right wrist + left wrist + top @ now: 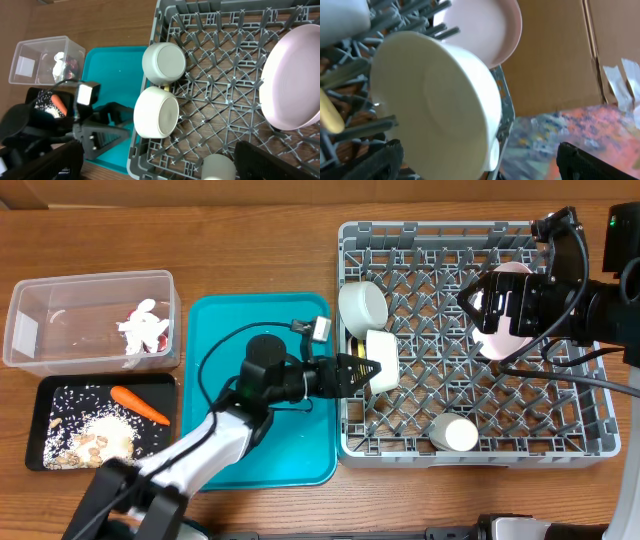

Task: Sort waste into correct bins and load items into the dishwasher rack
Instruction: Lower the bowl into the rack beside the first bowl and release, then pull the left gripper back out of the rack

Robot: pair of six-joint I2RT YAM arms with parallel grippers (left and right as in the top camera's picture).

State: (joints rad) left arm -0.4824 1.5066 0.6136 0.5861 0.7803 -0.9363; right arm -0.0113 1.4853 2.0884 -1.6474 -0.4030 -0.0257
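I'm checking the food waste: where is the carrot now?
Overhead view: the carrot lies in the black tray at the picture's lower left, just above the beige scraps and below the clear tub.

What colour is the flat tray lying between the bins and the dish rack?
The tray is teal; the overhead view shows it best.

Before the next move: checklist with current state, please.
1. Left gripper open: ok.
2. Right gripper open: ok.
3. Bowl by left gripper sits in rack: ok.
4. Plate on edge in rack: ok.
5. Carrot in black tray, paper in tub: ok.
6. Yellow cutlery fully racked: cannot tell, only a sliver shows.
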